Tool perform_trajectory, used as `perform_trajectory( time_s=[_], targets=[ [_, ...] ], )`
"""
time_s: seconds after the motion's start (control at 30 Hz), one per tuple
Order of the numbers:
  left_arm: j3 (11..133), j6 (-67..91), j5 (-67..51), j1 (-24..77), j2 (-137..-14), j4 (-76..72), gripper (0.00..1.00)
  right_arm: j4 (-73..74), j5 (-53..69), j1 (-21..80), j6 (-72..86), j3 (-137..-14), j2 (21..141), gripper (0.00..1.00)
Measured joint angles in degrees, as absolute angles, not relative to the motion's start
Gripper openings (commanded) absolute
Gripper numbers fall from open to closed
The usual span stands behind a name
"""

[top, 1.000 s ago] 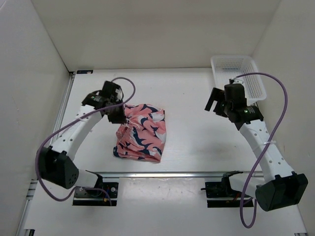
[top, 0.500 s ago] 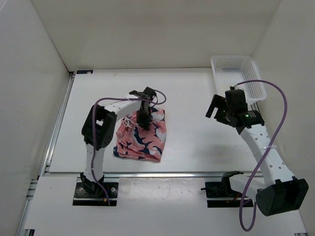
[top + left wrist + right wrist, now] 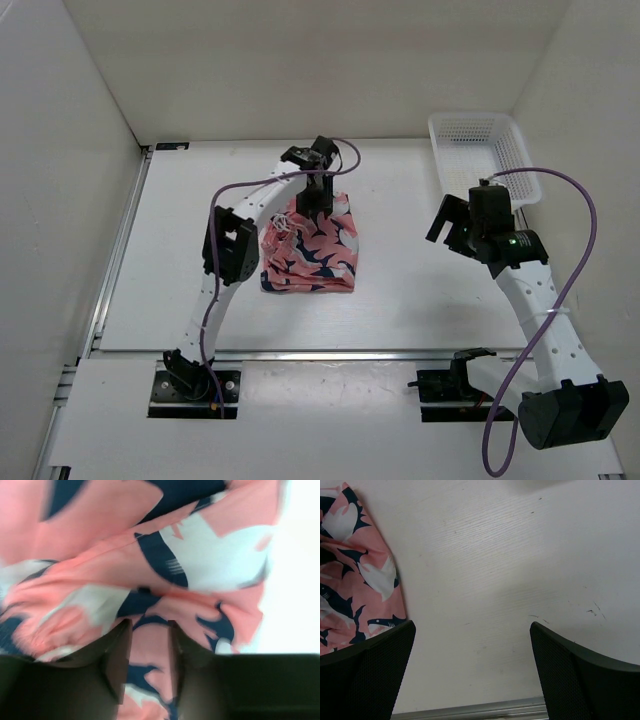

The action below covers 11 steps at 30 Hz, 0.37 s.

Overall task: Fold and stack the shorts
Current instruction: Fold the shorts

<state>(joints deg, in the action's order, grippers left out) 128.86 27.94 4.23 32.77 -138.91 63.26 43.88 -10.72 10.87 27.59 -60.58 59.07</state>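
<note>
The salmon-pink shorts [image 3: 312,252] with navy and white sharks lie folded in a bundle at the middle of the table. My left gripper [image 3: 318,206] is at their far edge, pressed into the fabric. In the left wrist view the fingers [image 3: 119,652] stand partly open with pink cloth showing between them, and the shorts [image 3: 150,555] fill the view. My right gripper [image 3: 446,220] hovers wide open and empty over bare table to the right of the shorts. In the right wrist view [image 3: 472,670] the shorts' right edge [image 3: 350,580] shows at the left.
A white mesh basket [image 3: 497,135] stands at the far right corner, behind the right arm. White walls enclose the table on the left, back and right. A metal rail [image 3: 330,352] runs along the near edge.
My left gripper has swung right and farther back, dragging the shorts with it toward the table's middle. The right arm has drifted slightly to the right.
</note>
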Motion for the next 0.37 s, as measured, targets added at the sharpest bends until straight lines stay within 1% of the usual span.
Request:
perform_trajectory(
  time_s=[0.03, 0.13, 0.23, 0.37],
  targets=[
    [129.64, 27.49, 4.8, 32.77, -137.93, 63.88, 0.72, 43.99, -10.72, 10.85, 27.62, -60.62, 59.07, 1.0],
    [129.47, 26.92, 6.52, 32.73, -132.2, 65.73, 1.0, 44.07, -10.9, 10.83, 27.64, -60.64, 58.96, 1.0],
    [125.99, 26.33, 7.31, 32.75, -121.89, 65.76, 1.0, 44.38, -11.57, 10.83, 27.64, -60.97, 58.87, 1.0],
    [116.99, 25.98, 8.05, 32.75, -102.5, 64.16, 1.0, 44.99, -12.34, 10.83, 27.4, -61.36, 58.65, 0.98]
  ],
)
